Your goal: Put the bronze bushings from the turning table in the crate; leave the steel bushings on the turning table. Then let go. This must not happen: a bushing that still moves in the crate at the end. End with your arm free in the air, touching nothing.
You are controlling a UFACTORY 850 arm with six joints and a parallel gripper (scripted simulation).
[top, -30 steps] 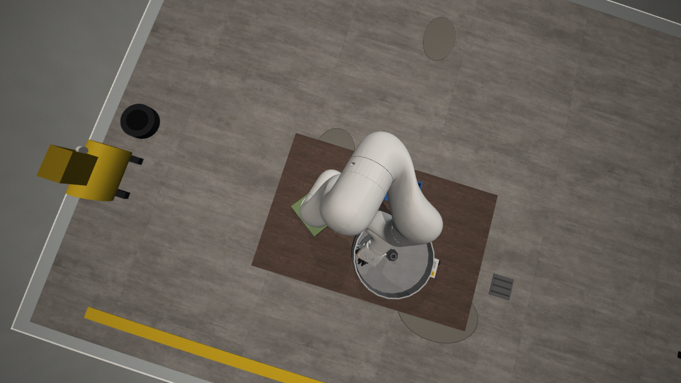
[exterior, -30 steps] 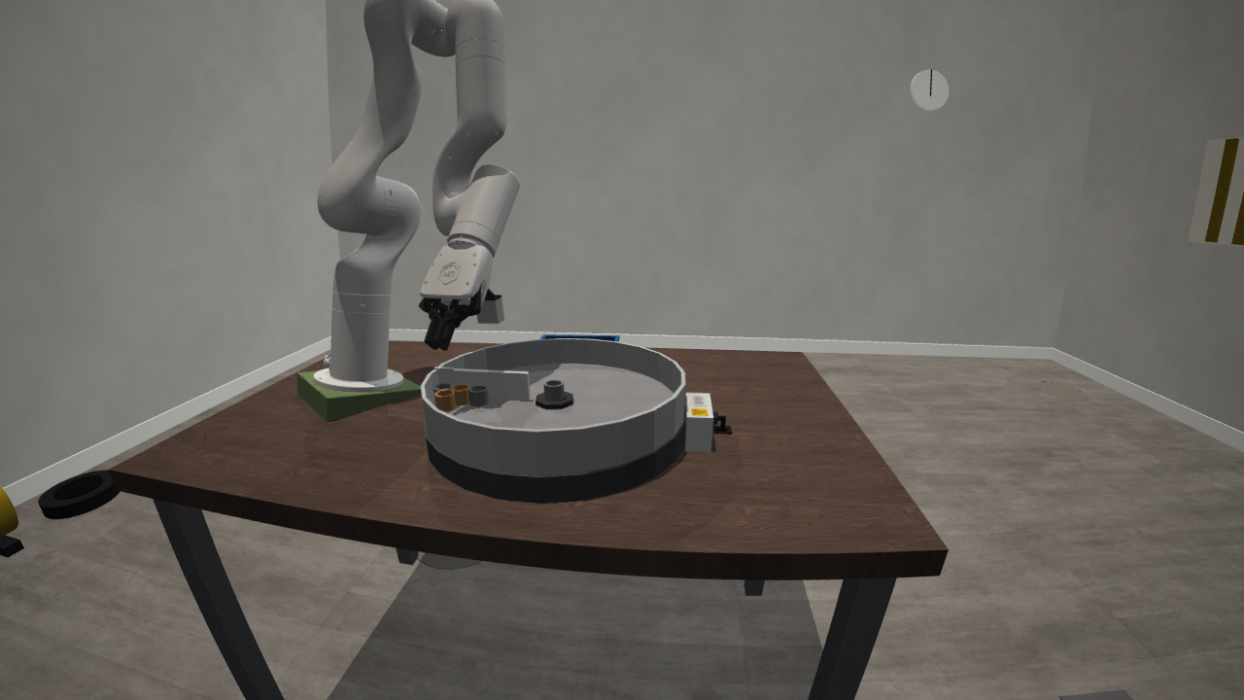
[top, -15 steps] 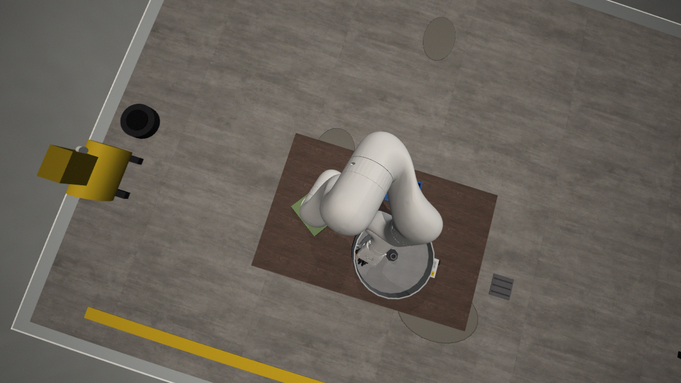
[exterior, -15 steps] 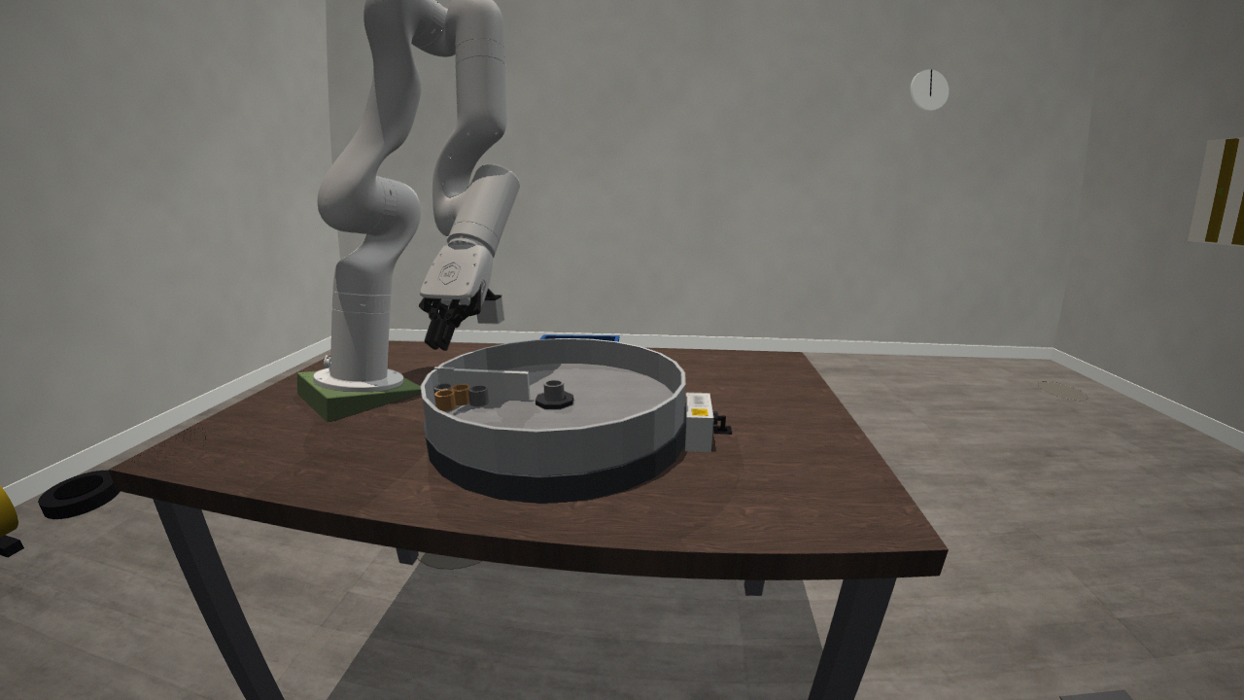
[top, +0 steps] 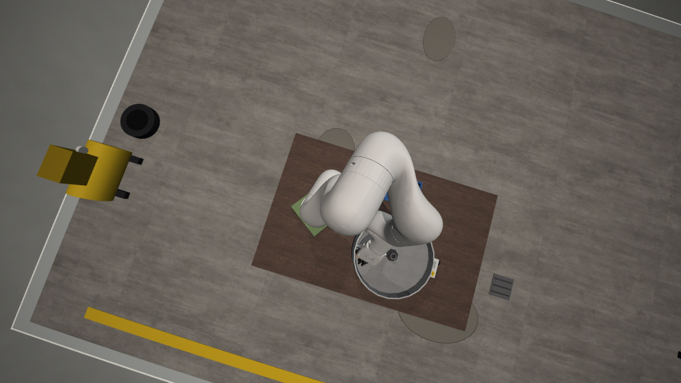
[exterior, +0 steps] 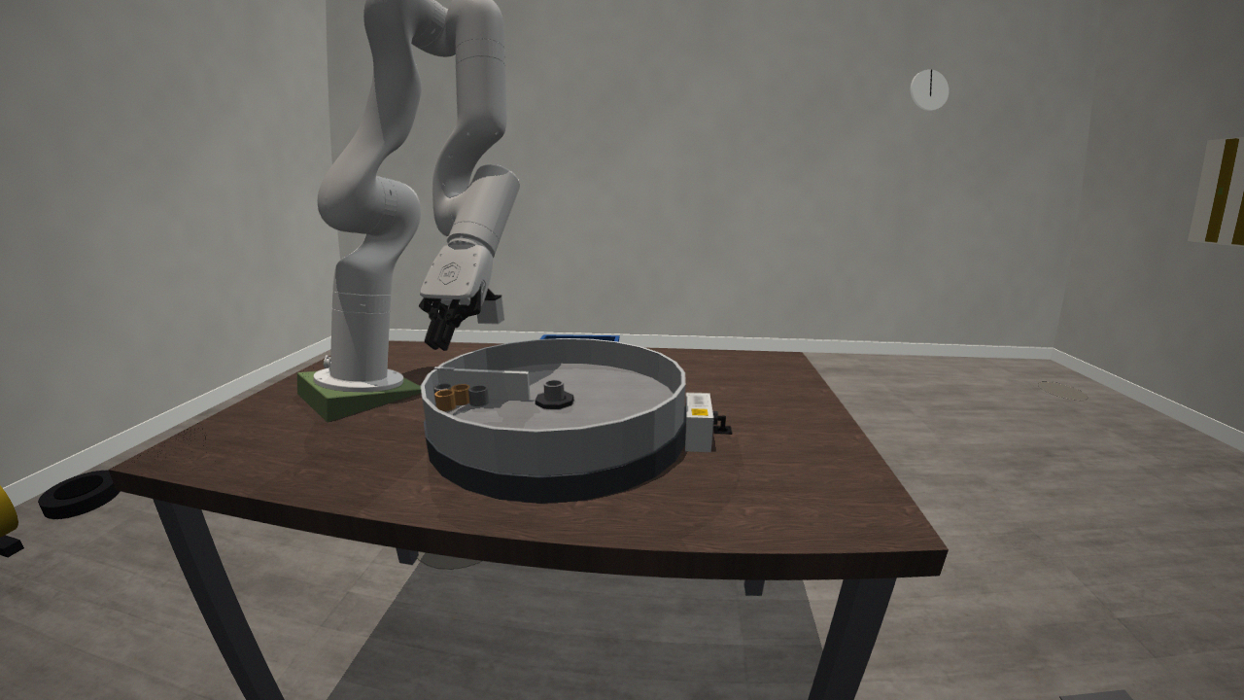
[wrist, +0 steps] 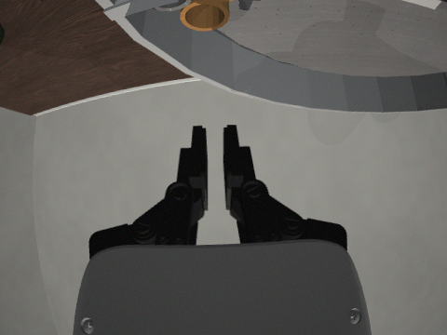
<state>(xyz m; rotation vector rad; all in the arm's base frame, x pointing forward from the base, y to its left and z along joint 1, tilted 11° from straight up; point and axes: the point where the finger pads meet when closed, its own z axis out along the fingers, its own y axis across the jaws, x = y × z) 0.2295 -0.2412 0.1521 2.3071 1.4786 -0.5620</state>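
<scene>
turning table: one, round, grey, high-walled; landmark for all places below.

bronze bushings: two discernible in the exterior view, standing close together inside the turning table, by its wall on the robot's side; not yet transferred.

steel bushings: two discernible, likewise inside the turning table, beside the bronze; rightly placed, to be left there.

crate: one, blue, beyond the turning table in the exterior view; mostly hidden, contents impossible to tell.

gripper: one, black-fingered, tilted, in the air above the turning table's bushing side; fingers nearly together, nothing between, touching nothing.

progress: apparently early, with crate count unverified. outstanding, by judgement: opening of fingers, separate pick of each bronze bushing without dragging steel along, gentle lowering into the crate, release, settling, withdrawal into free air.

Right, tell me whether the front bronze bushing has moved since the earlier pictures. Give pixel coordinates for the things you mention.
No, the front bronze bushing [exterior: 445, 401] [wrist: 205, 29] keeps its place relative to the divider [exterior: 511, 383].
</scene>
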